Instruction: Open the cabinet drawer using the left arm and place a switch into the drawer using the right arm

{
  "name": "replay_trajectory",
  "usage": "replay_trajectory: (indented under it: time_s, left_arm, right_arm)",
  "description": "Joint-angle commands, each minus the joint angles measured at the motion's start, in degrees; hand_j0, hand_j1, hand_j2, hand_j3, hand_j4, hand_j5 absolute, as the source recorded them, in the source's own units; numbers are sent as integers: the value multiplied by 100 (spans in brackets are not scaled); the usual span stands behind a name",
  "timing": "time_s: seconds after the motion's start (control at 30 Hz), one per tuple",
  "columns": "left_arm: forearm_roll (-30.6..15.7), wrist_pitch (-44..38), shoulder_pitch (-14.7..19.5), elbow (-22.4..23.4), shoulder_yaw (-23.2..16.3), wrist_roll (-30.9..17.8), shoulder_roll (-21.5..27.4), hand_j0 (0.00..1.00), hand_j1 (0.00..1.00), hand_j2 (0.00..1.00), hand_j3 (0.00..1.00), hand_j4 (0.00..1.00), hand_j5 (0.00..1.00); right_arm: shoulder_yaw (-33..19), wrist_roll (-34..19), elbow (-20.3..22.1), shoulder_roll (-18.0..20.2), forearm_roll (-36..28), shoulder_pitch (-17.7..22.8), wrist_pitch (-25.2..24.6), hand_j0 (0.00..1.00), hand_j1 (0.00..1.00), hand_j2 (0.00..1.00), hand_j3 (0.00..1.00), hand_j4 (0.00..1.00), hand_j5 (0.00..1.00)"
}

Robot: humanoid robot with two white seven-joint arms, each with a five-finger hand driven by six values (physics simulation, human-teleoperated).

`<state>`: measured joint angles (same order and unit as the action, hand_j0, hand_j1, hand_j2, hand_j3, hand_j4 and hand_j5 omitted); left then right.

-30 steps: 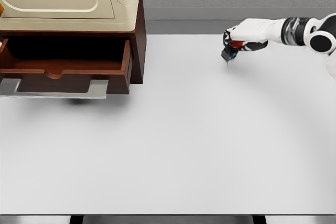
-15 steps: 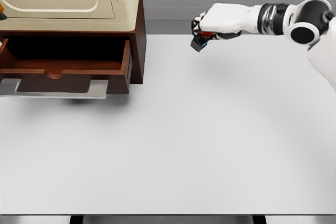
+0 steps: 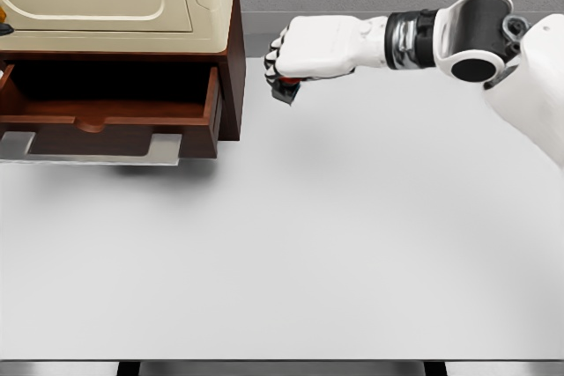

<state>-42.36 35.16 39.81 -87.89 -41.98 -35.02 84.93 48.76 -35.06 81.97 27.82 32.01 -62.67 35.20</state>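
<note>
My right hand is closed around the switch, with the fingers curled over it. Only the dark lower part of the switch, with a bit of red, shows under my fingers. I hold it in the air above the white worktop, near the right side of the cabinet but not touching it. The drawer is pulled out to the left of my hand; its brown inside is visible, and a grey handle runs along its front. My forearm comes in from the right edge.
</note>
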Motion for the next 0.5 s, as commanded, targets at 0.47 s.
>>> replay_trajectory:
  time_s: [0.47]
  left_arm:
    - [-44,-16,0,18,-4,2,6,100,100,100,100,100,100]
  right_arm:
    - [670,6,188,-207,-714,-791,-20,42,42,42,42,42,42]
